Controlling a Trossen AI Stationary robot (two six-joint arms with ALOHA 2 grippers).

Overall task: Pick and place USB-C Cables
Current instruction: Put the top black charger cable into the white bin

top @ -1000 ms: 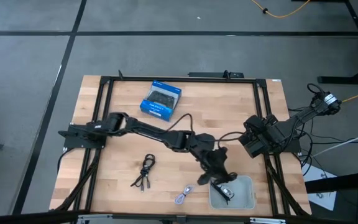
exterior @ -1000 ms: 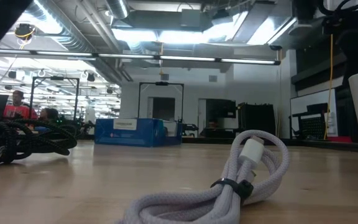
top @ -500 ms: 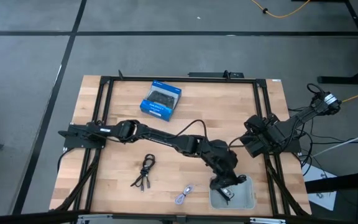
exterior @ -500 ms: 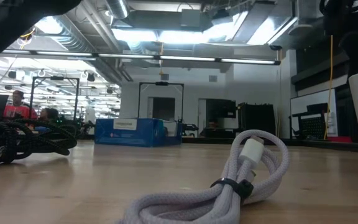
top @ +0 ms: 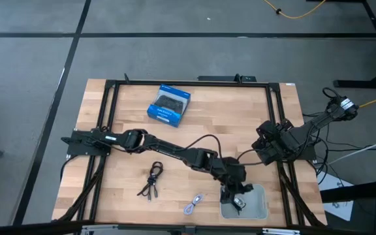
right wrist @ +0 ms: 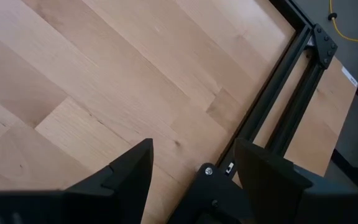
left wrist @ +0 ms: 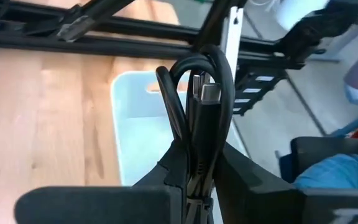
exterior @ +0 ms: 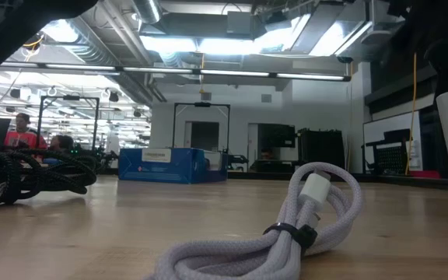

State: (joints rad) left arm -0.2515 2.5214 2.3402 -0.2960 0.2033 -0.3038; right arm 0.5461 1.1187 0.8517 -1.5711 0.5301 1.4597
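Left gripper [left wrist: 197, 177]: pinching a looped black cable [left wrist: 197, 106] upright between its fingers, over the pale tray [top: 256, 203] at the counter's five o'clock; likely poised for a drop.
Right gripper [right wrist: 191, 163]: fingers spread, waiting near three o'clock.
Black bundle [top: 151, 180]: about seven o'clock, well apart from the left gripper.
Grey cable [top: 192, 205]: six o'clock, near the tray.
Blue box [top: 169, 104]: twelve o'clock.

1. The bin [top: 256, 203] sits at the table's [top: 240, 124] near right corner.
2. Left of it lies a grey cable [top: 192, 205], further left a black bundle [top: 151, 180].
3. The blue box [top: 169, 104] lies at the far edge.
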